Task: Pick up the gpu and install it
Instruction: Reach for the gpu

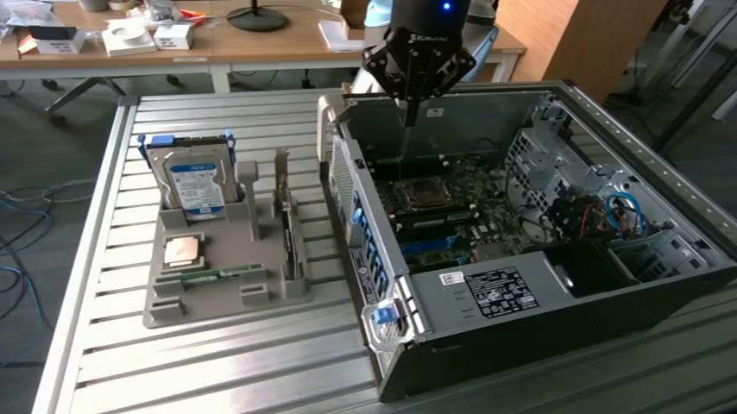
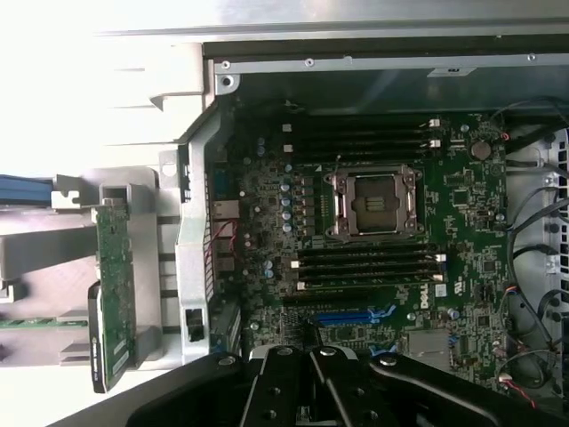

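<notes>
Jaws hang shut and empty over the open computer case [image 1: 599, 297], above its motherboard [image 1: 461, 203]. The gpu [image 2: 116, 285] stands on edge in the gray holder [image 1: 219, 306] on the counter [image 1: 207, 362], just beside the case on the exterior view's left. Picking it cleanly likely means opening first, then squaring across the card's top edge.

Lab: slatted metal bench [image 1: 207, 371], open PC case [image 1: 461, 345], cluttered desks [image 1: 271, 47] behind.

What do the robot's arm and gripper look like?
The arm is silver-gray and light blue, with a small blue light near the wrist. The gripper is black: a wide angular linkage body with pale lettering, tapering to a slim tip.
</notes>
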`<state>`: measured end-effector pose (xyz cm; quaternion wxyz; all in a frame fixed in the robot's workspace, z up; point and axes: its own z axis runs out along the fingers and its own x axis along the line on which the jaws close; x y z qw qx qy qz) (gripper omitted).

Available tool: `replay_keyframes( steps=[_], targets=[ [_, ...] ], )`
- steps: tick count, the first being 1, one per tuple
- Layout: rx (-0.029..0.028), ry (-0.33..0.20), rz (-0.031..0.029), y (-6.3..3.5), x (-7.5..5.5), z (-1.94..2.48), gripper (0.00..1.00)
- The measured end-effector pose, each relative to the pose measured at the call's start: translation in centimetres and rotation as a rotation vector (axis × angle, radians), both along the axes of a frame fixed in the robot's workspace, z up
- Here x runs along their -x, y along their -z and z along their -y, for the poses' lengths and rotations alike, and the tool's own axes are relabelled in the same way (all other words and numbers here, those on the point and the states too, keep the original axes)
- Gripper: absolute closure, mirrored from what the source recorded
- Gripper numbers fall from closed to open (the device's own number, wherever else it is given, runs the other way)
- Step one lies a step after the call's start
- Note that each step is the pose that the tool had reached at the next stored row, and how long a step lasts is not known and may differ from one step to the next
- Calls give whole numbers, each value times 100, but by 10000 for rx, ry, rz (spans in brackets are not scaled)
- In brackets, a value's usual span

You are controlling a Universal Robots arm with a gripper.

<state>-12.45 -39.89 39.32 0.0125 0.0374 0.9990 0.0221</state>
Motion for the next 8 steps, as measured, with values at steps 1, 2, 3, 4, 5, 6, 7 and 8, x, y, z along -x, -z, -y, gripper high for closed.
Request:
replay_keyframes(
  steps=[1, 2, 3, 4, 5, 6, 7, 8],
  targets=[
    [1, 0, -1, 0, 16, 0, 89],
    [1, 0, -1, 0, 34, 0, 89],
    [1, 0, 0, 0, 53, 0, 89],
    [1, 0, -1, 0, 76, 0, 89],
    [2, -1, -1, 0, 99, 0, 89],
    [2, -1, -1, 1, 129, 0, 89],
    [1, -2, -1, 1, 159, 0, 89],
    [1, 0, -1, 2, 192, 0, 89]
  ],
)
